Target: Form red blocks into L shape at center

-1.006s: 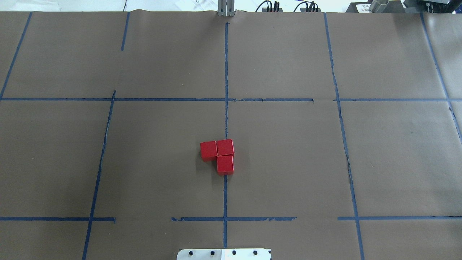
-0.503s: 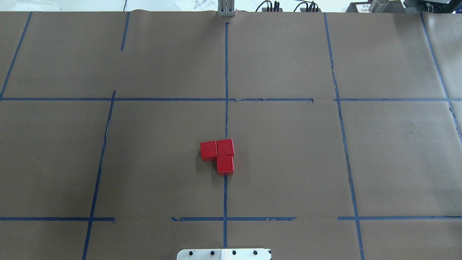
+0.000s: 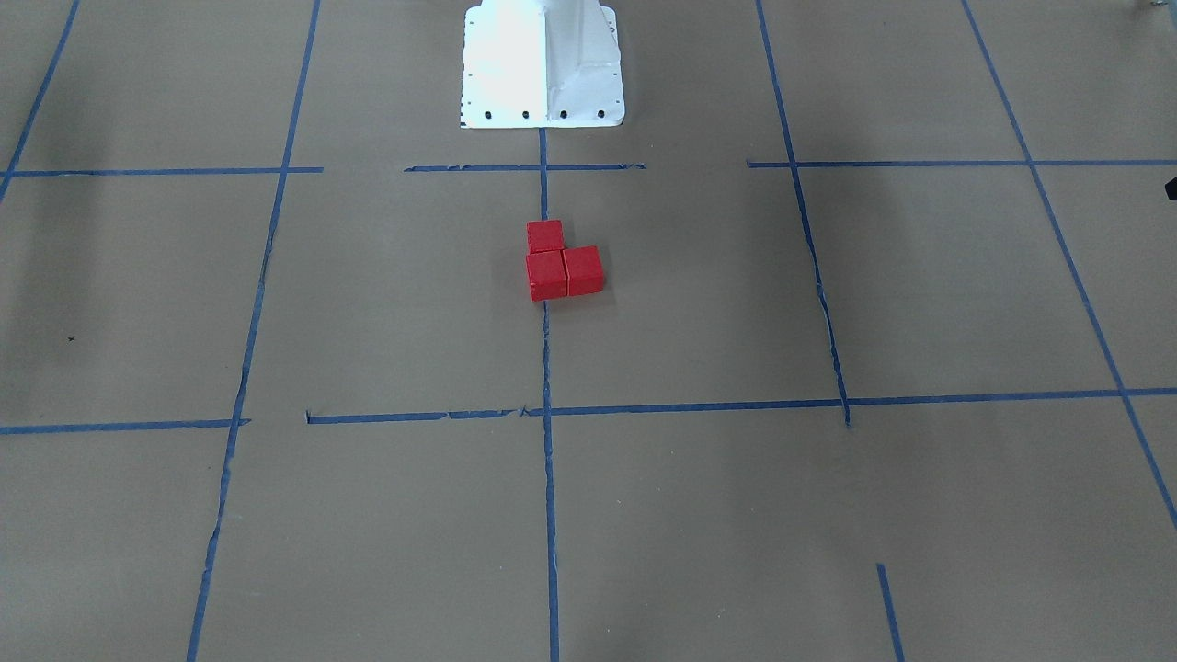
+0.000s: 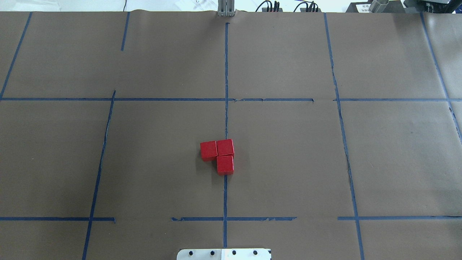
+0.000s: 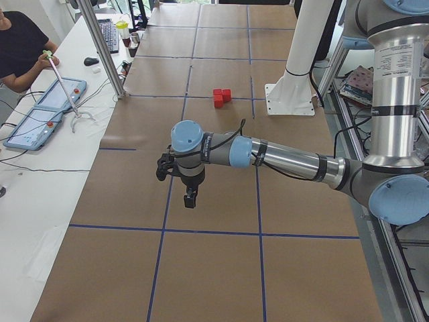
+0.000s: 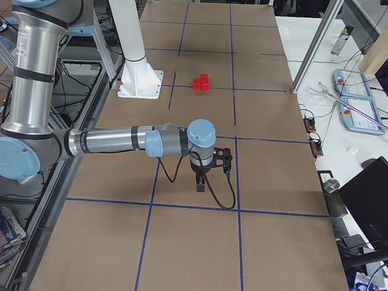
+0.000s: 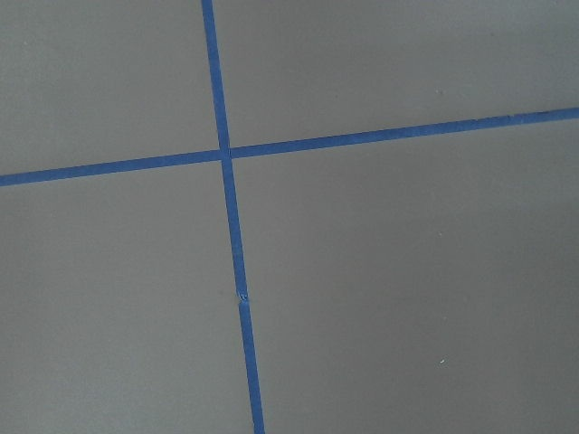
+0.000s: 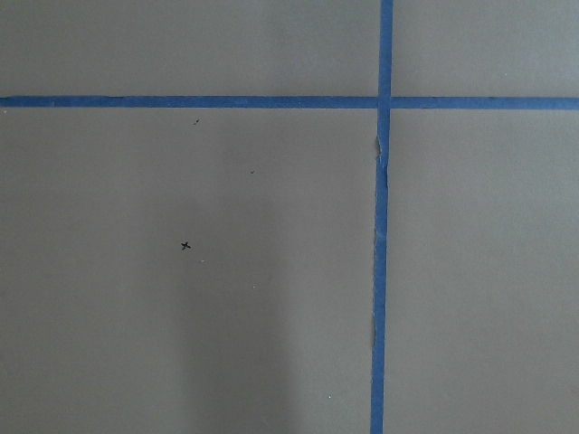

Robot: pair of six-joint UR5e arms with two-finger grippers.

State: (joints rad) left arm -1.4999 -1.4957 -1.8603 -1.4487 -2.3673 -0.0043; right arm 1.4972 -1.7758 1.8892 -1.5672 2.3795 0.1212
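Observation:
Three red blocks lie touching in an L on the brown paper at the table's centre line: one (image 4: 208,150) on the left, one (image 4: 225,147) at the corner, one (image 4: 225,164) nearer the robot. They also show in the front-facing view (image 3: 563,263) and in both side views (image 5: 221,97) (image 6: 201,82). My left gripper (image 5: 191,198) hangs above the paper far from the blocks, seen only in the left side view. My right gripper (image 6: 200,183) hangs likewise at the other end. I cannot tell whether either is open or shut. Both wrist views show only paper and tape.
Blue tape lines (image 4: 226,72) mark a grid on the paper. The robot's white base plate (image 3: 542,64) stands at the near edge. An operator (image 5: 20,47) sits beyond the table's far side with control tablets (image 5: 47,111) and a metal pole (image 5: 100,47).

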